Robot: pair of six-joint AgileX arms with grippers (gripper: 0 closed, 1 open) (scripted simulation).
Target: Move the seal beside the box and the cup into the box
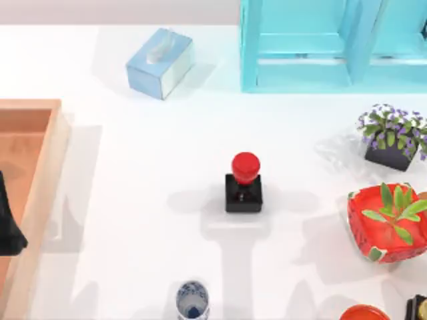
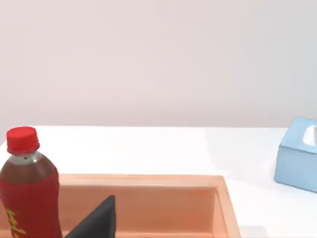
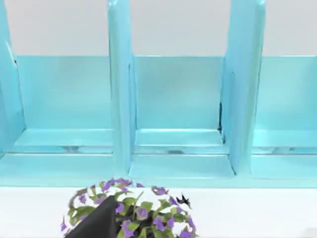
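The seal (image 1: pixel 244 183) stands upright near the middle of the white surface (image 1: pixel 133 173), its red ball knob above the black square base, well apart from everything else. The cup (image 1: pixel 193 300) sits near the front edge, to the left of the seal. The box (image 1: pixel 40 160) lies at the far left edge; in my left wrist view its pale rim and orange-brown inside (image 2: pixel 148 203) show, with a red-capped bottle (image 2: pixel 28 188) standing in it. My left fingers (image 1: pixel 8 220) hang over the box as a dark shape, and I cannot tell how wide they stand. A light-blue tissue box (image 1: pixel 160 61) rests toward the back left, a turquoise shelf (image 1: pixel 320 47) at the back right. A purple-flowered plant (image 1: pixel 392 137) and a red watermelon-patterned bowl (image 1: pixel 387 223) sit on the right; my right wrist view looks over the flowers (image 3: pixel 129 206) toward the shelf (image 3: pixel 178 109), and I cannot tell my right fingers' state.
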